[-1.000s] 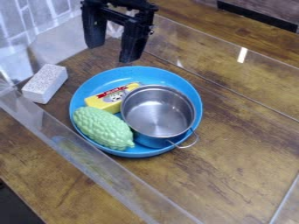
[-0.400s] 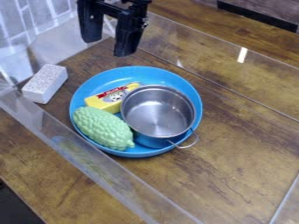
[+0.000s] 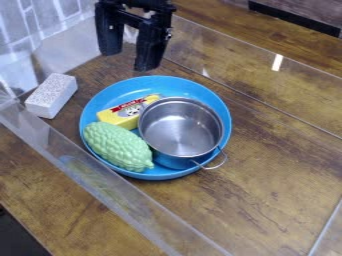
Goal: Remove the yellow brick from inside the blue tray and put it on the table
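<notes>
The yellow brick [image 3: 130, 109] lies flat inside the blue tray [image 3: 211, 92], at its left side, with a red-and-white mark on top. It sits behind a green bumpy oval thing [image 3: 118, 146] and to the left of a shiny steel pot [image 3: 182, 129], both also in the tray. My gripper [image 3: 128, 50] hangs above the table [image 3: 267, 190] just beyond the tray's far rim, pointing down. Its two black fingers stand apart and hold nothing.
A grey-white speckled block [image 3: 51, 93] lies on the table left of the tray. The tabletop's glossy clear sheet has a raised edge [image 3: 54, 150] running along the left and front. The pot's handle [image 3: 214, 162] sticks out over the tray's near rim.
The gripper drifted slightly left and then back; it stays open above the tray's far rim. Nothing in the tray has moved.
</notes>
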Robot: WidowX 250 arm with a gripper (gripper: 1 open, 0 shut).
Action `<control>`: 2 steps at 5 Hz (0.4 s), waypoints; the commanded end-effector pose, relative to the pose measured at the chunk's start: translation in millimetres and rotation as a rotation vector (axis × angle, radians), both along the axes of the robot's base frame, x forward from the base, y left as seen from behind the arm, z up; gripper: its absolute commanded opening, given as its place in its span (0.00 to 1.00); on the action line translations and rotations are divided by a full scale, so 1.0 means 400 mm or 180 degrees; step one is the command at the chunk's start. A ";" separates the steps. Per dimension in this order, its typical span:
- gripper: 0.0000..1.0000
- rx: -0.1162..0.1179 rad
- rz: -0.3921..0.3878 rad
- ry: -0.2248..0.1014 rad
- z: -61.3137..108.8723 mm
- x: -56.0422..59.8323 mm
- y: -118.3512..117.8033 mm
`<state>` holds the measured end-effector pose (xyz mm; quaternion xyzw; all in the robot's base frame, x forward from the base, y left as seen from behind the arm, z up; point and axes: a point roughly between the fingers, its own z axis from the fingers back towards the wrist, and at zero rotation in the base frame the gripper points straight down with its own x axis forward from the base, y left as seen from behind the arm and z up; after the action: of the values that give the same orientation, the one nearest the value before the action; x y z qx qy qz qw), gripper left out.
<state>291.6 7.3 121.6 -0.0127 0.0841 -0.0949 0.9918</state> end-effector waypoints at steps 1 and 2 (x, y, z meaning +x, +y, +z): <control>1.00 -0.0024 0.0061 -0.0191 0.038 0.016 0.017; 1.00 -0.0060 0.0060 -0.0210 0.040 0.017 0.020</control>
<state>291.8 8.7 121.6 -0.0238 0.0817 -0.0958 0.9918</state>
